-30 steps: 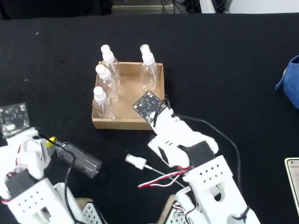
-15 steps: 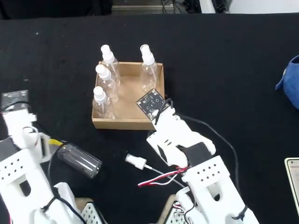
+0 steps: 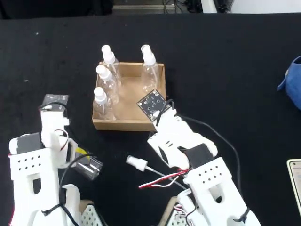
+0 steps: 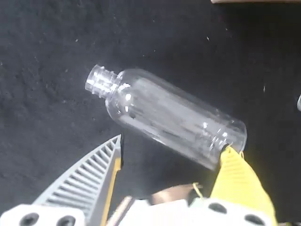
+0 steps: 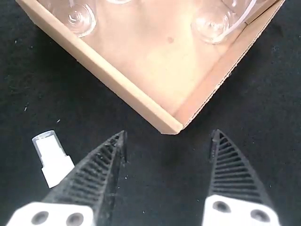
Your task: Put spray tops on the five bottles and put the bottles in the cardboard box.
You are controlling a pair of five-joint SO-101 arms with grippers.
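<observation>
- The left gripper (image 4: 173, 144) is partly open. Its yellow finger (image 4: 237, 183) meets the base end of an uncapped clear bottle (image 4: 174, 117), which lies on its side on the black table (image 3: 225, 61).
- The right gripper (image 5: 169, 134) is open wide above the near corner of the cardboard box (image 5: 155, 56).
- A loose spray top (image 3: 136, 163) lies on the table between the arms.
- Four capped bottles (image 3: 107, 81) stand upright in the box.

Overhead and close right-wrist views share the box (image 3: 127, 125).
</observation>
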